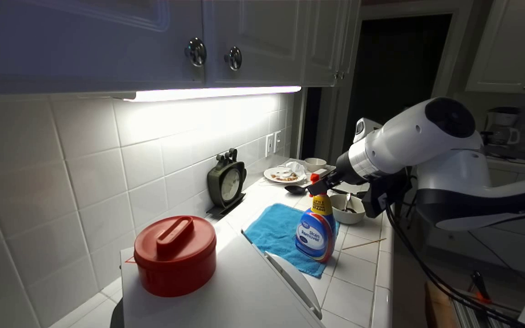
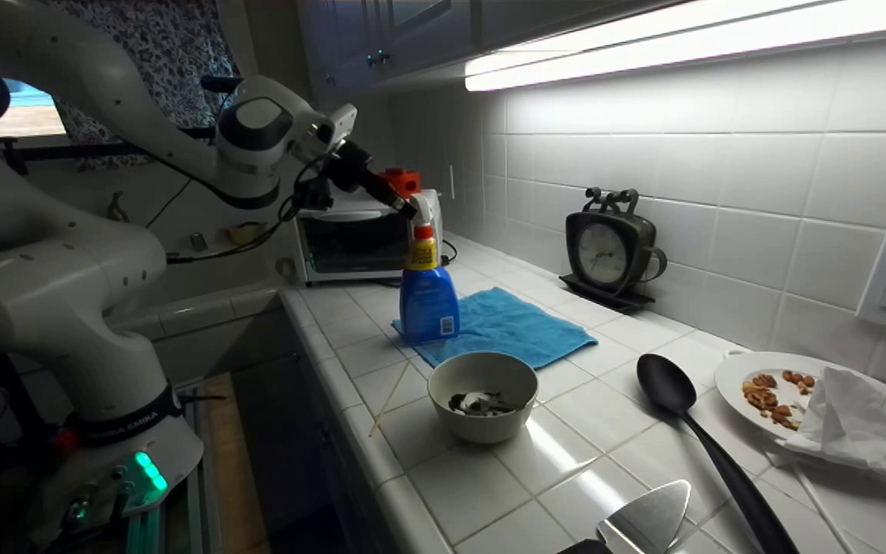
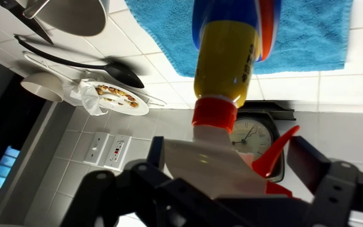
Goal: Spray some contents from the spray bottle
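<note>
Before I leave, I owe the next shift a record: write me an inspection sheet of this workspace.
Surface: white tiled counter, blue cloth on it.
Job's things: spray bottle upright on the cloth.
Clutter: bowl, black spoon, cake server, thin stick, plate of nuts.
Hand: open around the spray head; contact with the trigger unclear.
Cables: black, hanging slack; snags, nothing seen.
Surroundings: lamp lit, clock near the wall.

1. In the wrist view, the spray bottle (image 3: pixel 221 83) is cut off by the top edge.
2. The clock (image 3: pixel 258 138) is partly hidden behind it.
3. The pincer (image 3: pixel 232 159) is blurred there.
4. In an exterior view, the black spoon (image 2: pixel 722 462) is cut off by the bottom edge.
5. The plate (image 2: pixel 735 378) there is partly covered by crumpled paper (image 2: pixel 854 419).
</note>
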Available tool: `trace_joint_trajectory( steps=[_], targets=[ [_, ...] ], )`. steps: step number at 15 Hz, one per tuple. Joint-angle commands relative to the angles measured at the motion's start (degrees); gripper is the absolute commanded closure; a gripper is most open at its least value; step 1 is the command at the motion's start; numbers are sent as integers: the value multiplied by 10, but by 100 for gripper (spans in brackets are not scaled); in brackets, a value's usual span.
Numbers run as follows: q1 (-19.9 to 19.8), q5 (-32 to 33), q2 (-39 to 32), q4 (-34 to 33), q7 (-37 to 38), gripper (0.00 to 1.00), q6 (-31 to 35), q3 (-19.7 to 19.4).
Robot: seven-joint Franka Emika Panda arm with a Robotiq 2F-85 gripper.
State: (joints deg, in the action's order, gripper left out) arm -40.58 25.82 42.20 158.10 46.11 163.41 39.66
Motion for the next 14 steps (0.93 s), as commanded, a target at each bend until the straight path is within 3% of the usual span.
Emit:
trace_joint_trajectory(
  steps=[1,14],
  targets=[
    [-12,21,9,0,27,0,-12,10],
    [17,34,-40,0,9,0,75,-48]
  ],
)
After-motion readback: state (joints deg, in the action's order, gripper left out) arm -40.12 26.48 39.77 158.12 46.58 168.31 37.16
